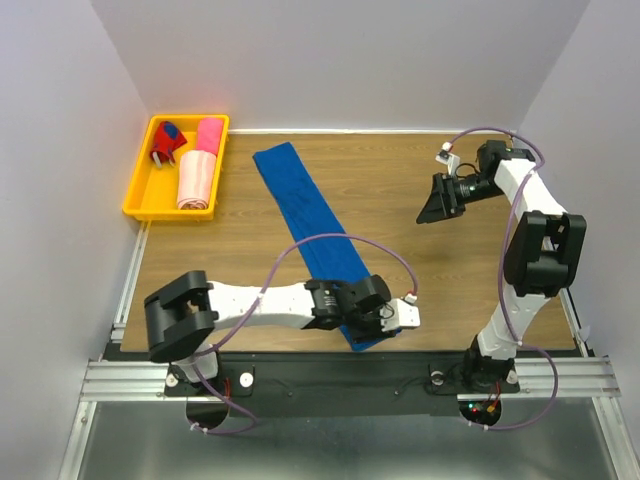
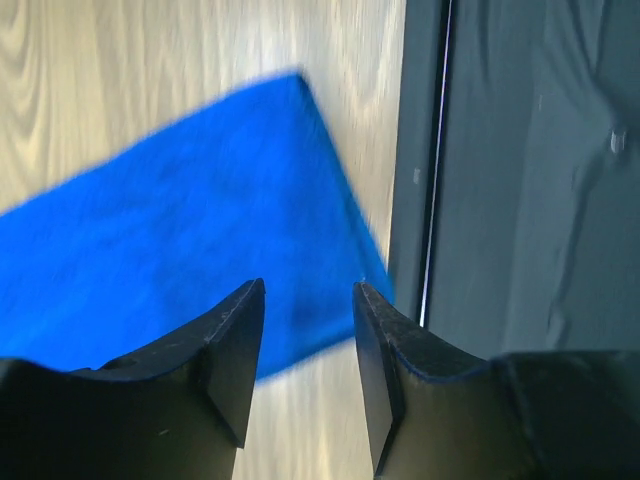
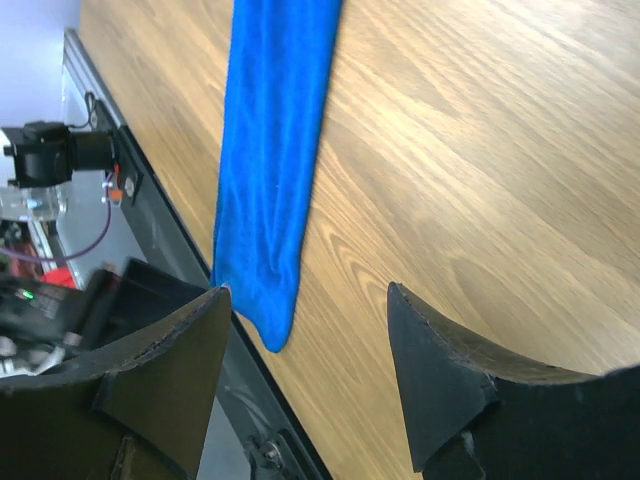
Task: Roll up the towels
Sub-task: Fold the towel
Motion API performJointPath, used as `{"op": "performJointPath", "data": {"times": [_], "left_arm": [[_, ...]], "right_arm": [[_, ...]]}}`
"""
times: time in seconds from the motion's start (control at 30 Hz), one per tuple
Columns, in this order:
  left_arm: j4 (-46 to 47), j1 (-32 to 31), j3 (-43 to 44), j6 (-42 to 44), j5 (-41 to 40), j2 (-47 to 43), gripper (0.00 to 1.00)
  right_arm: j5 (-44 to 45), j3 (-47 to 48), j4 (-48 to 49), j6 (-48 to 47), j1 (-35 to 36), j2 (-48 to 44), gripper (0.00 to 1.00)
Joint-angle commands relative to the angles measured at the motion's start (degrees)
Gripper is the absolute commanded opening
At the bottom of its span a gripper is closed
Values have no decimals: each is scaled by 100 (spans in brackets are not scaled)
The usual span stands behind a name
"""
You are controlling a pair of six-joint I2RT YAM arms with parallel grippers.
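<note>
My left gripper [image 2: 308,292] hangs part open over the blue towel [image 2: 170,240], at its near end; my right gripper [image 3: 308,298] is part open above the table [image 3: 480,150].

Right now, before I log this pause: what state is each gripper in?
Left gripper: open, empty, over the blue towel.
Right gripper: open, empty.
</note>
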Motion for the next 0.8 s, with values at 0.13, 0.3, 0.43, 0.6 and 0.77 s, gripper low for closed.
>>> {"op": "performJointPath", "data": {"times": [0.13, 0.3, 0.43, 0.6, 0.77], "left_arm": [[740, -205, 448, -530, -197, 890, 50], [801, -311, 572, -504, -214, 1171, 50], [792, -311, 642, -548, -223, 1365, 50], [731, -311, 704, -566, -398, 1698, 42], [520, -311, 774, -539, -504, 1927, 26]], "right_arm": [[-79, 80, -125, -60, -116, -87, 69], [-35, 10, -125, -122, -124, -131, 69], [44, -87, -117, -201, -151, -166, 69], [97, -43, -134, -236, -212, -157, 68], [237, 19, -152, -307, -256, -157, 68]]}}
